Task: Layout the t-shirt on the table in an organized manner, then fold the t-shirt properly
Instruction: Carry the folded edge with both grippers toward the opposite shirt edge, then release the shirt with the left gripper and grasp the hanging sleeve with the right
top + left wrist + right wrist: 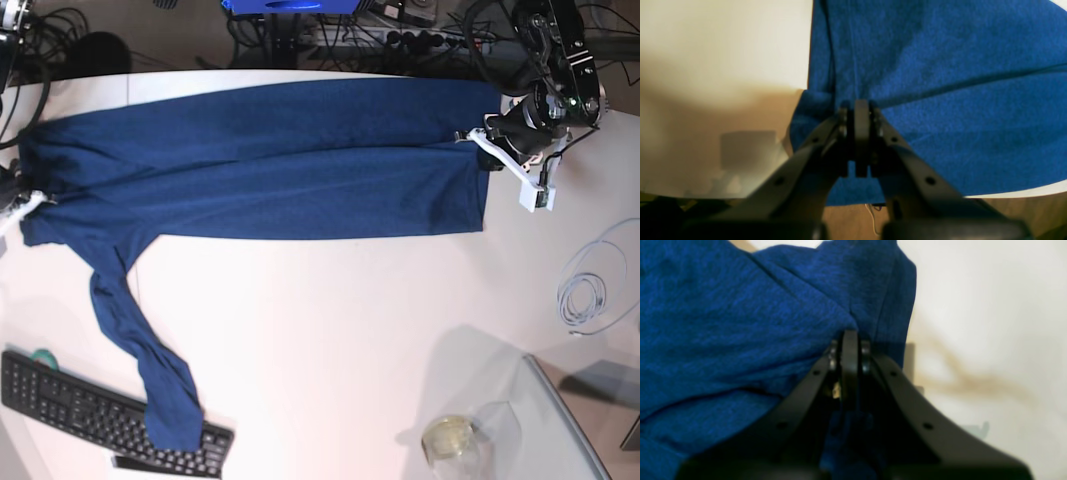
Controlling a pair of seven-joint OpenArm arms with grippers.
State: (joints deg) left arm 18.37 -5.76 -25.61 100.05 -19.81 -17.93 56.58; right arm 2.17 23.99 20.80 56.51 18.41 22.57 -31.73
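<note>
The white table [330, 330] carries the t-shirt [260, 160], stretched flat between both grippers. The left gripper [862, 106] is clenched on one cloth edge, fabric fanning out ahead of its jaws. The right gripper [849, 336] pinches the opposite edge, cloth bunching at its jaws.
</note>
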